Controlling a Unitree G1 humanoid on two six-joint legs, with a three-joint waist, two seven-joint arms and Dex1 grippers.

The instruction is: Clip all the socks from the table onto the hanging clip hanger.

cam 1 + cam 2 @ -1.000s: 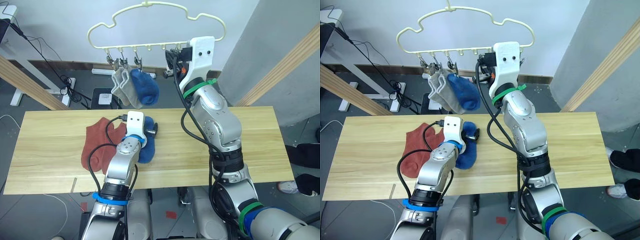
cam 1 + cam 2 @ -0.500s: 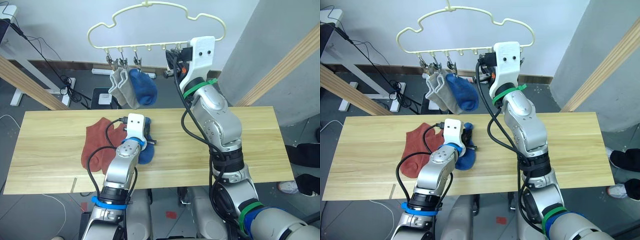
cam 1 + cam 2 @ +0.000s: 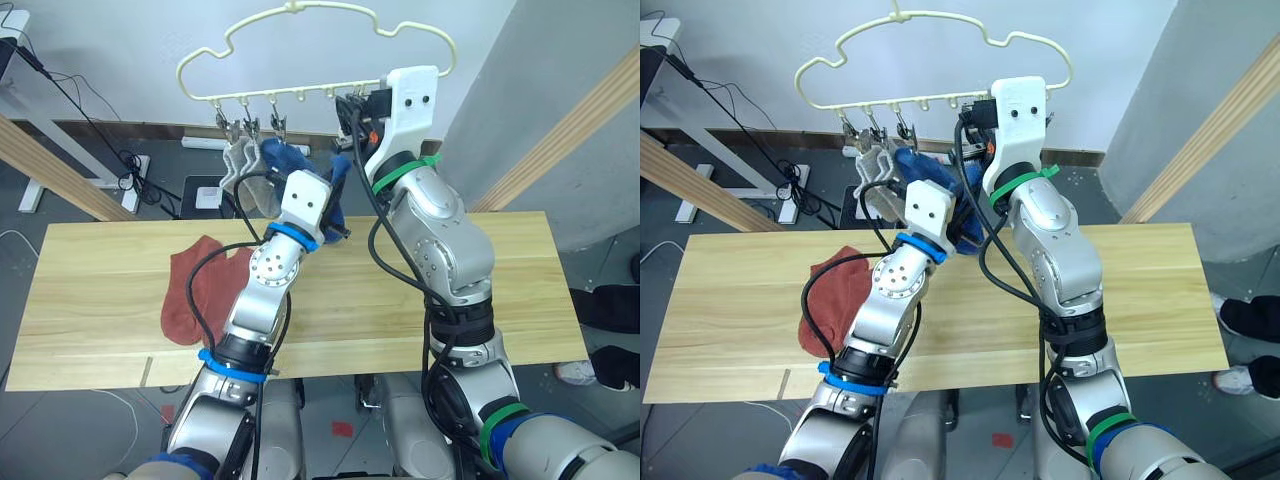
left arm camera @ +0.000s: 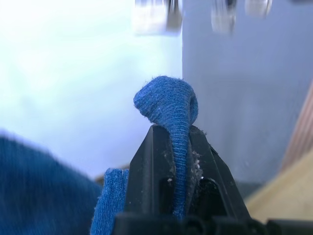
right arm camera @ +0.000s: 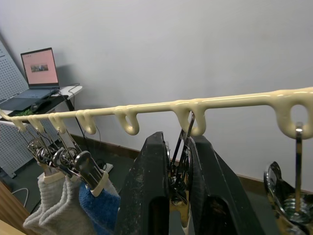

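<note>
Currently raised above the far edge of the table [image 3: 420, 290], left gripper [image 4: 174, 147] pinching a blue sock [image 4: 168, 105] between both fingers, cuff bunched above the fingertips, remainder trailing below toward the wrist. Right gripper [image 5: 177, 161] lifted at the clip hanger [image 3: 300, 50], fingers pressed together on a metal clip [image 5: 181, 169] hanging from the bar, one loop in from the right-end clip [image 5: 293, 196]. Already clipped at the left end of the bar: two grey socks [image 3: 240, 165] side by side, then a second blue sock [image 3: 285, 155] just beside them, partly hidden behind the left arm. Remaining on the table: two red socks [image 3: 195, 285] lying flat and overlapping, near the left half, between the front and far edges. Right half of the table bare wood. Beyond the table: wooden poles [image 3: 60, 165] slanting at both sides, cables [image 3: 110, 130] on the floor, a laptop [image 5: 39, 68] on a side stand.
</note>
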